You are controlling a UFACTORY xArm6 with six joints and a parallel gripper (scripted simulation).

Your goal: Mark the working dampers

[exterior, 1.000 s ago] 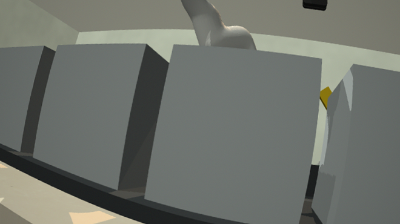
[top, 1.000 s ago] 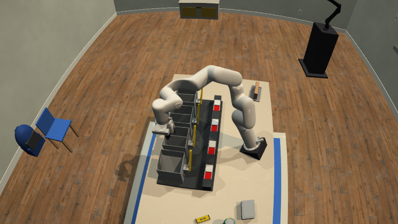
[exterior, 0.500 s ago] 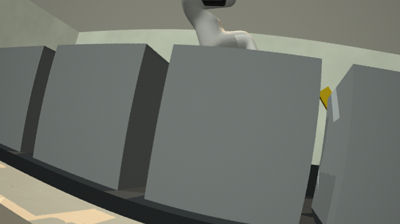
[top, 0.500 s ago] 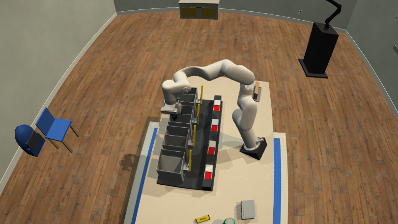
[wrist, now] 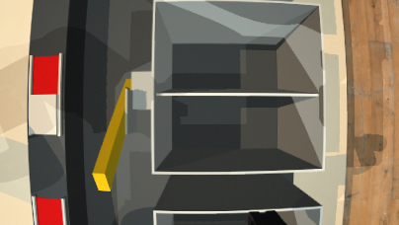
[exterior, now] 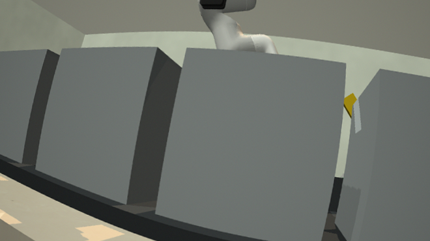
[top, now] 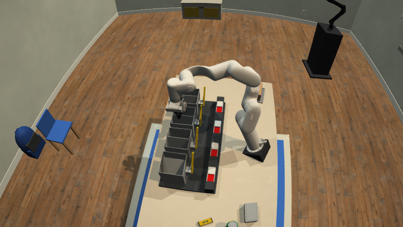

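Four grey box dampers stand in a row: the nearest, the second, the third and the farthest. A thin edge crosses the second's opening; none shows across the nearest's. Yellow handles stand on their right sides. The sliders show red, with white covers at their far ends. My gripper is shut and empty, pointing down above the third damper, clear of its rim. Lower interiors are partly hidden.
The dampers and sliders share a dark base on the cream table. My arm arches over the far handles. A grey box, a yellow level and a green-rimmed can are at the near edge. A wooden-handled tool lies far right.
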